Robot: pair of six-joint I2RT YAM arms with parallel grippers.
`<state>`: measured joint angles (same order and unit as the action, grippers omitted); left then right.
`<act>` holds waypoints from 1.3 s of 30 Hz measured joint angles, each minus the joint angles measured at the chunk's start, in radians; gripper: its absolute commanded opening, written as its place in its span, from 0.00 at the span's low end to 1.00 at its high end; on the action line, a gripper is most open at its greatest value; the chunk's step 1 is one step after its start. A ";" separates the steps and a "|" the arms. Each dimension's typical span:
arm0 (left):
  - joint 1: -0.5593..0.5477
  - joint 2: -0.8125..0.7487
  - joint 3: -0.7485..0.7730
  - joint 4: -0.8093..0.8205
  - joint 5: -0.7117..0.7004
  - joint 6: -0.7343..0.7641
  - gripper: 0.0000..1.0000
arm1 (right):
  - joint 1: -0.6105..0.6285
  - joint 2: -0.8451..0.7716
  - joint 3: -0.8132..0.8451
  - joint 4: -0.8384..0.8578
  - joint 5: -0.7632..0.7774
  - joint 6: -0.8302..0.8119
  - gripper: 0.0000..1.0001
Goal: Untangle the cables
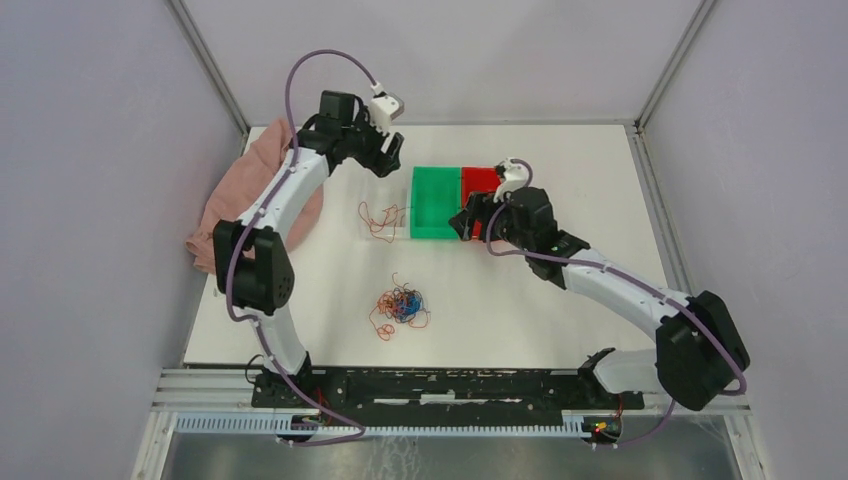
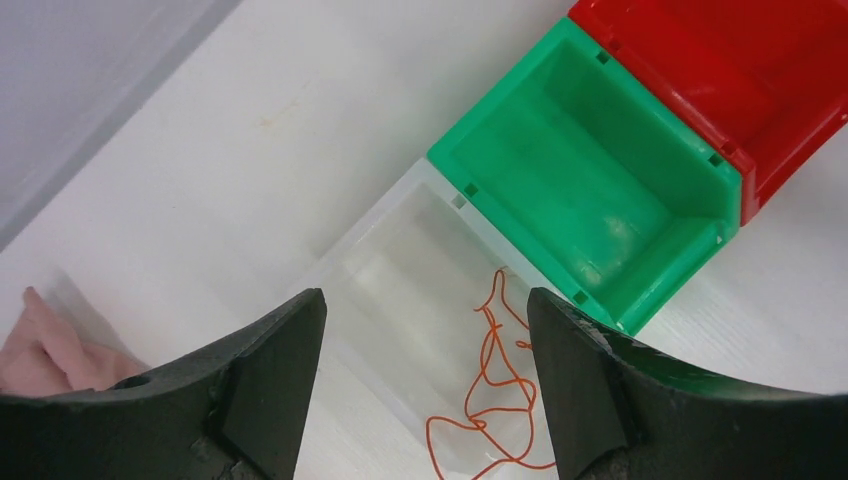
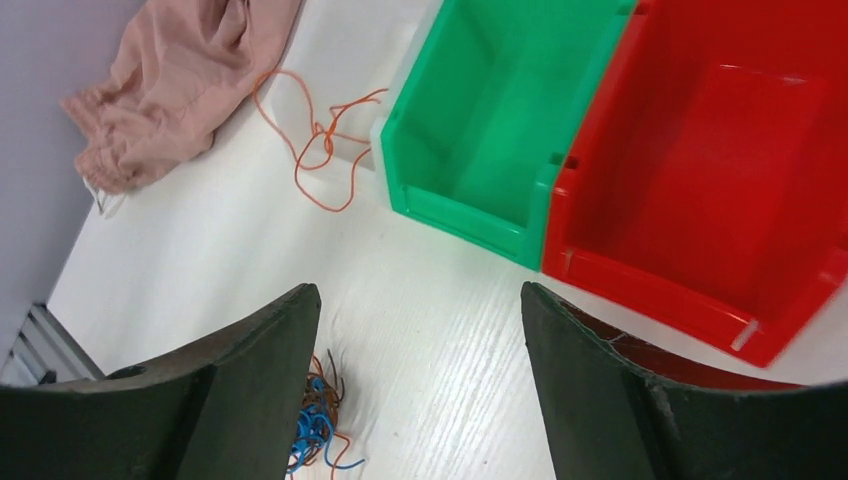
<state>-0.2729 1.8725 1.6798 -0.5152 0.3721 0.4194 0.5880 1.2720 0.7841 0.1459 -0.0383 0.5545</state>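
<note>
A tangled clump of orange, blue and dark cables [image 1: 400, 306] lies on the white table, in front of the bins; part of it shows in the right wrist view [image 3: 315, 420]. A loose orange cable [image 1: 378, 218] lies partly in a clear bin; it shows in the left wrist view [image 2: 495, 385] and the right wrist view [image 3: 320, 145]. My left gripper [image 1: 392, 160] is open and empty, above the table's back, left of the green bin. My right gripper [image 1: 468, 222] is open and empty, by the near edge of the bins.
A green bin [image 1: 437, 200] and a red bin [image 1: 480, 183] stand side by side mid-table, with a clear bin [image 2: 400, 290] against the green one's left. A pink cloth [image 1: 262, 185] lies at the table's left edge. Grey walls enclose the table.
</note>
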 measured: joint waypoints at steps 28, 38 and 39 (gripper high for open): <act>0.312 -0.102 -0.198 0.056 0.107 -0.183 0.76 | 0.274 0.879 0.940 -0.500 -0.246 -1.051 0.79; 0.328 -0.121 -0.218 0.081 0.129 -0.215 0.76 | 0.274 1.031 1.141 -0.531 -0.176 -1.086 0.65; 0.330 -0.126 -0.221 0.083 0.130 -0.217 0.76 | 0.273 1.040 1.154 -0.535 -0.173 -1.088 0.63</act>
<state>0.0566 1.7470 1.4586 -0.4324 0.5022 0.2024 0.8612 2.3119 1.9381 -0.3889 -0.2115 -0.5339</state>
